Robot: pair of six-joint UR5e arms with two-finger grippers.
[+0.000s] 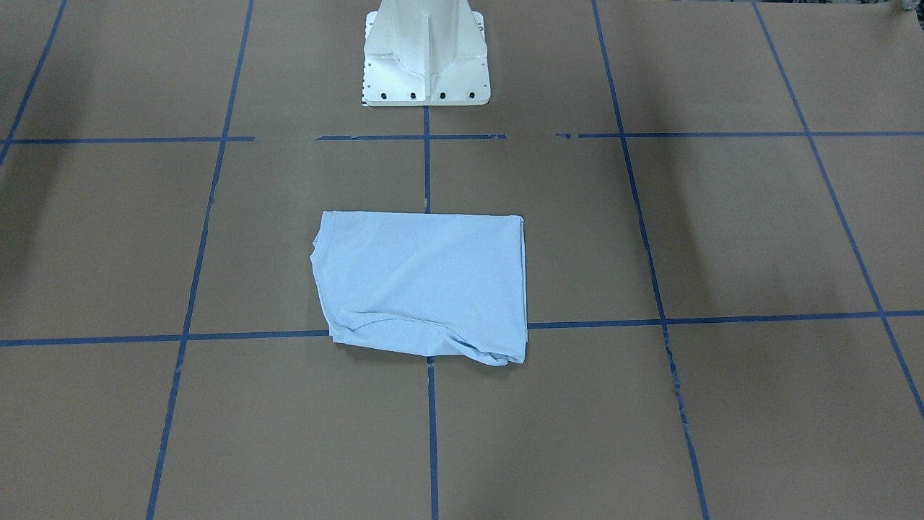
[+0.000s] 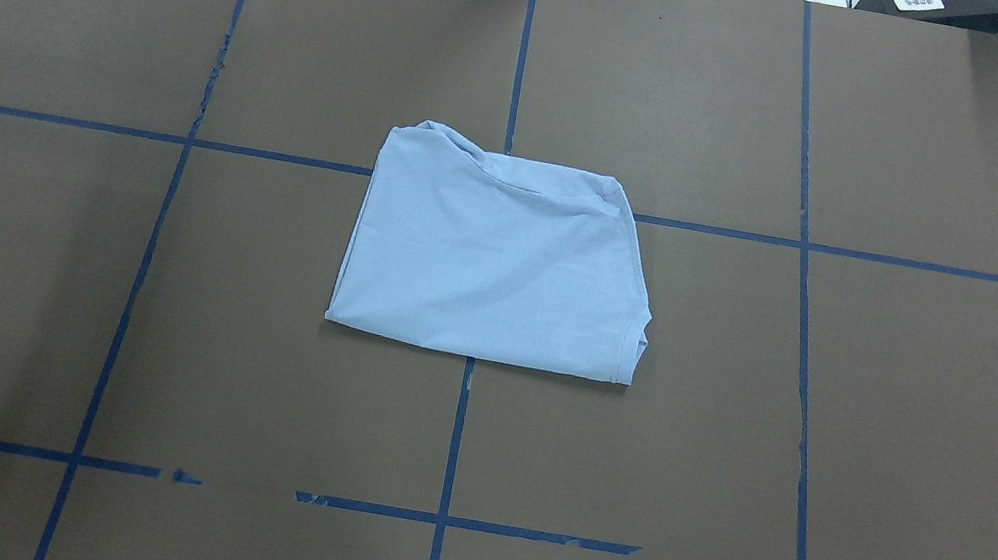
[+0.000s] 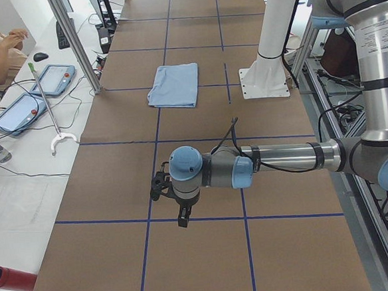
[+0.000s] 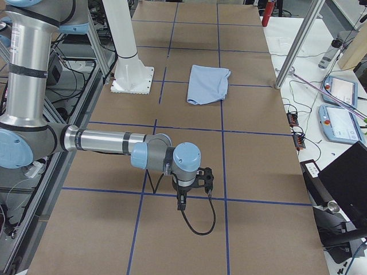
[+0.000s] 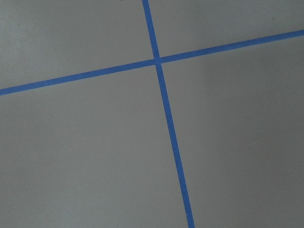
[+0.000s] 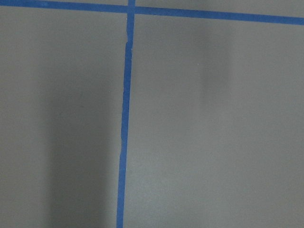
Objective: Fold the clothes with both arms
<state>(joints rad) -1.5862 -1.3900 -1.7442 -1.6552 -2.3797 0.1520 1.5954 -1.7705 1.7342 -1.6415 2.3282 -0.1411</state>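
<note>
Standing at the brown paper-covered table (image 2: 938,445) with its grid of blue tape lines (image 2: 455,435), I took things from the robot's left across to its right.

The silver-grey jointed left arm (image 3: 281,158) was stretched low over the paper at its own end of the table, well apart from the cloth. Its black two-finger left gripper (image 3: 181,216) pointed down at bare paper. From the side I could not tell whether the fingers were apart or together. It looked parked there to keep clear of the work.

In the middle, just in front of the white pedestal base (image 1: 426,58), lay the light blue short-sleeved T-shirt (image 2: 492,259). It was folded into a rough rectangle over a crossing of the tape, flat but slightly bunched along its far edge. I judged the folding done, or nearly so, with perhaps that edge left to tidy.

The silver-grey jointed right arm (image 4: 103,140) was stretched out the same way at the opposite end. Its black two-finger right gripper (image 4: 181,201) hung over paper and held nothing that I could see, and again I could not tell whether it was parted or closed.

As for containers, I saw none on the paper. The shirt sat on the table itself.
</note>
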